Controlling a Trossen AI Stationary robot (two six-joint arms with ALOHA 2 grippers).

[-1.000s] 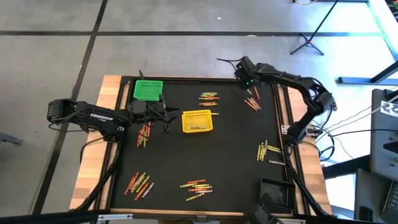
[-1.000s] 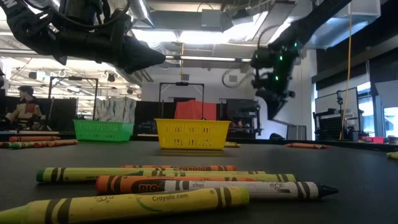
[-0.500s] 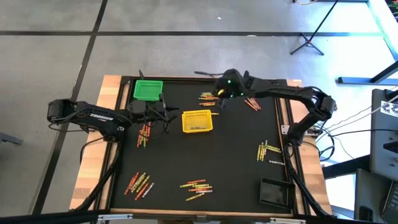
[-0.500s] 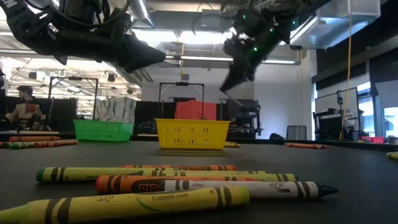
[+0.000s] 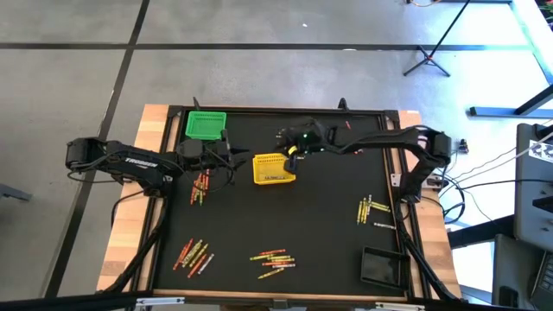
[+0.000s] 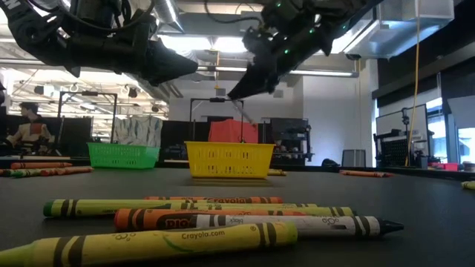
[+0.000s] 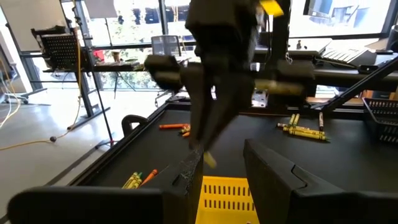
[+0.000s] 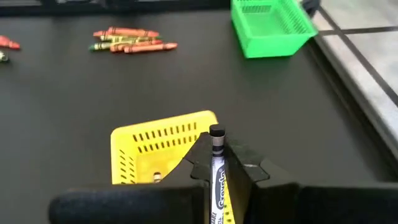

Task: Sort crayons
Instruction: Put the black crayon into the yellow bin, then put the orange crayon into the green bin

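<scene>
- The step in hand looks like a drop-off: the right gripper (image 8: 219, 163) hangs over the yellow basket (image 5: 273, 168), its fingers clenched on a single white-wrapped crayon (image 8: 217, 177) whose black-banded tip sticks out past the fingertips.
- In the low view that gripper (image 6: 239, 90) is well above the basket's rim (image 6: 228, 146), with the crayon slanting down from it (so any release from here would be a drop, not a placement).
- The next move, as I judge it, calls for bringing the crayon squarely over the basket's opening, perhaps lower, and only then letting the fingers part; the basket is small and light, so a stick that lands on its rim could bounce out.
- The left gripper (image 7: 219, 163) waits just beside the basket on the side nearer the green basket (image 5: 206, 124); its fingers stand apart with nothing between them.
- The rest of the crayons lie in loose clusters on the black mat (image 5: 328, 216): one cluster by the left arm (image 5: 200, 185), one in the near left corner (image 5: 194, 254), one at near centre (image 5: 271, 260) and one toward the right edge (image 5: 373, 211).
- Most of the sorting seems not yet done.
</scene>
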